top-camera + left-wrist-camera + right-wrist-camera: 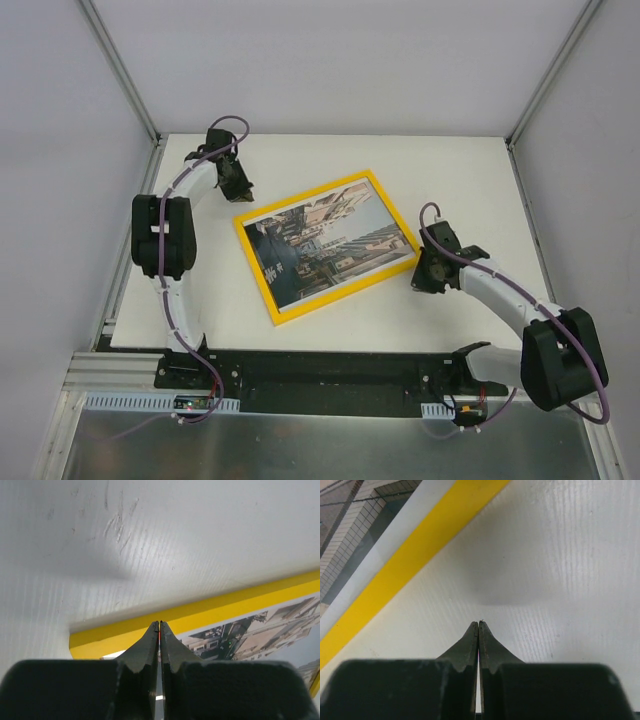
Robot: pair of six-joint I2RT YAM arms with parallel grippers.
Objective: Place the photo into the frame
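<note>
Left hand (pixel 159 625) is seen shut and empty, as is the right hand (pixel 478 625). The photo (pixel 325 245) is laid inside the frame (pixel 259 270), flat on the counter (pixel 470 180). Left tips are held over its far-left corner, right tips just beside its right edge.

White table (pixel 450 180), yellow frame (pixel 305 199) lying flat near its middle, turned askew to the edges

Photo (pixel 325 240) lies in frame (pixel 261 265), mid-table (pixel 450 180). Left gripper (pixel 242 193) at frame's far-left corner; right gripper (pixel 421 279) just beside right corner.
</note>
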